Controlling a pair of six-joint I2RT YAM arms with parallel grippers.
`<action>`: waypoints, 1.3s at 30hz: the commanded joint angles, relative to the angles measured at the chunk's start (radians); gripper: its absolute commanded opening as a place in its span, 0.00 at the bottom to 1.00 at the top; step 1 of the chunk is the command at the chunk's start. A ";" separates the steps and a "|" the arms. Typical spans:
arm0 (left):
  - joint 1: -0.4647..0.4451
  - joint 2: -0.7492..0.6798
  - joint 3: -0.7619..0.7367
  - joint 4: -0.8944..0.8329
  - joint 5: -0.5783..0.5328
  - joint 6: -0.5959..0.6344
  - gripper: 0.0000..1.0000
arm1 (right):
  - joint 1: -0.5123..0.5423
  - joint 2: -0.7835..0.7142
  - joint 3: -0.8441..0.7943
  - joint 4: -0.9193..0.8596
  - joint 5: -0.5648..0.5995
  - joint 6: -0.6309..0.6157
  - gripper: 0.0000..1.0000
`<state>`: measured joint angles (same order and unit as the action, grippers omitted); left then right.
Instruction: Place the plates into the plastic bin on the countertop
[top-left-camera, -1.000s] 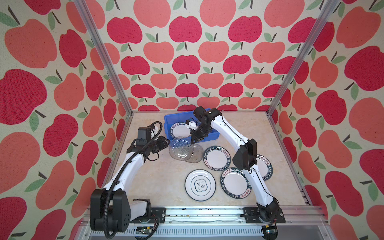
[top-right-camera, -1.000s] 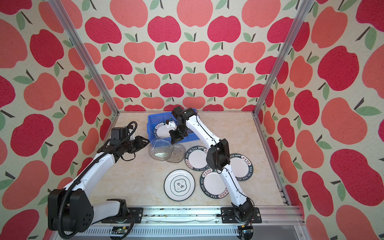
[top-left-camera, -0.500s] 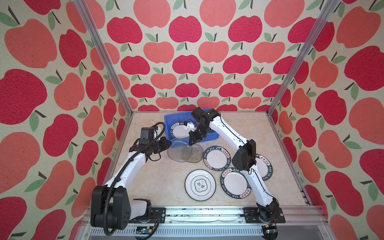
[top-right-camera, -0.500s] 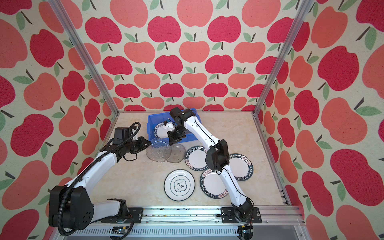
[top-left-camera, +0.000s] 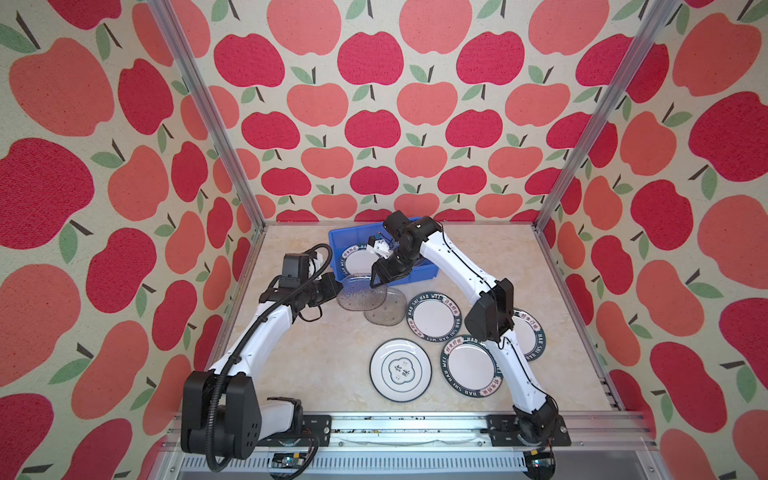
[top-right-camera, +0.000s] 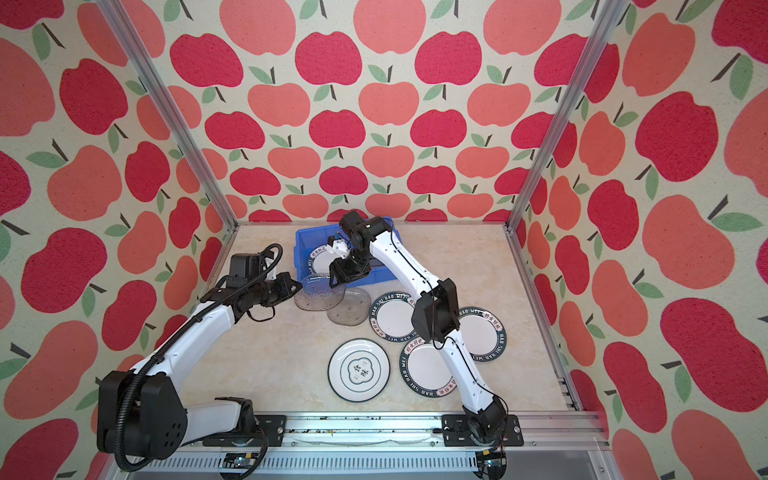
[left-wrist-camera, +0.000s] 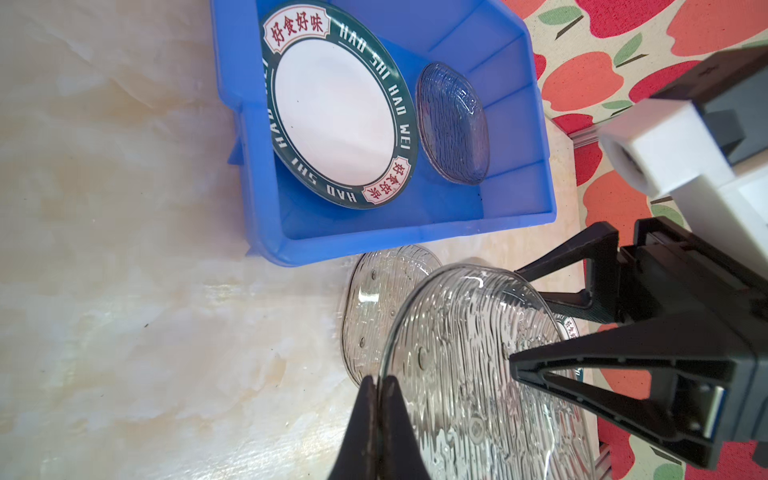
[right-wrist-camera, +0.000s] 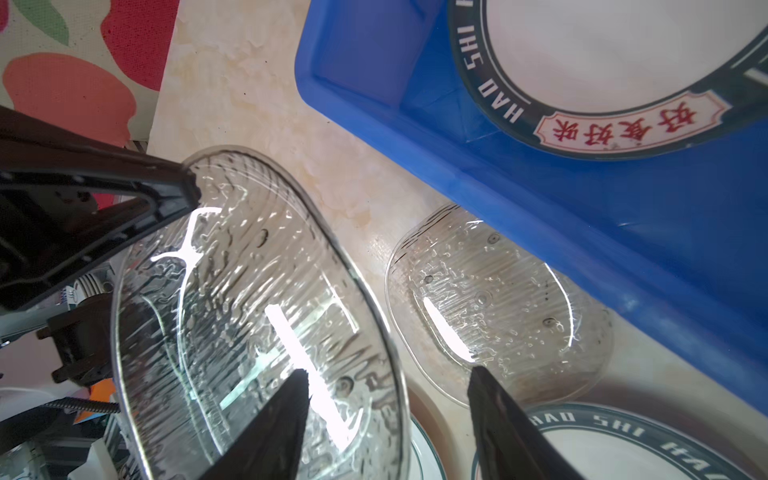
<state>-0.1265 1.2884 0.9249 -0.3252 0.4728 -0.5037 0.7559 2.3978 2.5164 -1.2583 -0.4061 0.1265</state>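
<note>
From my seat the apple-patterned walls (top-left-camera: 374, 124) box in the beige marble surface (top-left-camera: 316, 374). Both arms reach in over it: the left arm (top-left-camera: 266, 328) from the left, the right arm (top-left-camera: 453, 261) arching over the blue plastic bin (top-left-camera: 415, 277), which sits at the back of the surface near the rear wall. Inside the bin lie a green-rimmed plate (left-wrist-camera: 336, 108) and, just beside it, a smaller bin glass plate (left-wrist-camera: 453, 124) (it may be leaning on the bin's wall; I cannot be sure). Out on the surface are the rest of the round ones: the middle lettered plate (top-left-camera: 434, 316) in front of the bin, the front lettered plate (top-left-camera: 471, 368) near the rail, the right lettered plate (top-left-camera: 525, 332) partly hidden behind the right arm's elbow, and the emblem plate (top-left-camera: 401, 370) just beside the front one. Two glass plates sit just outside the bin's front wall. The held glass plate (left-wrist-camera: 478, 374) is pinched at its rim by the left jaws, which are closed tight on the glass, and in the left wrist view it stands tilted off the surface. The loose glass plate (right-wrist-camera: 498, 311) lies flat close against the bin's wall — in both top views the held one overlaps it. The right jaws stand apart at the held plate's far edge, one finger (right-wrist-camera: 291, 415) over the glass and the other clear of it; they clamp nothing, and whether that finger touches the plate I cannot tell.
</note>
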 joint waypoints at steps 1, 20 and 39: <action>-0.013 0.034 0.102 -0.001 -0.040 -0.022 0.00 | -0.056 -0.148 -0.061 0.134 0.112 0.072 0.72; -0.217 0.875 0.899 0.073 -0.312 0.022 0.00 | -0.305 -0.561 -0.589 0.614 0.227 0.210 0.76; -0.300 1.231 1.280 -0.014 -0.449 -0.027 0.00 | -0.417 -0.639 -0.742 0.698 0.133 0.224 0.76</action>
<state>-0.4179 2.4771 2.1490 -0.2787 0.0402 -0.5098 0.3470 1.8027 1.7908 -0.5838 -0.2451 0.3401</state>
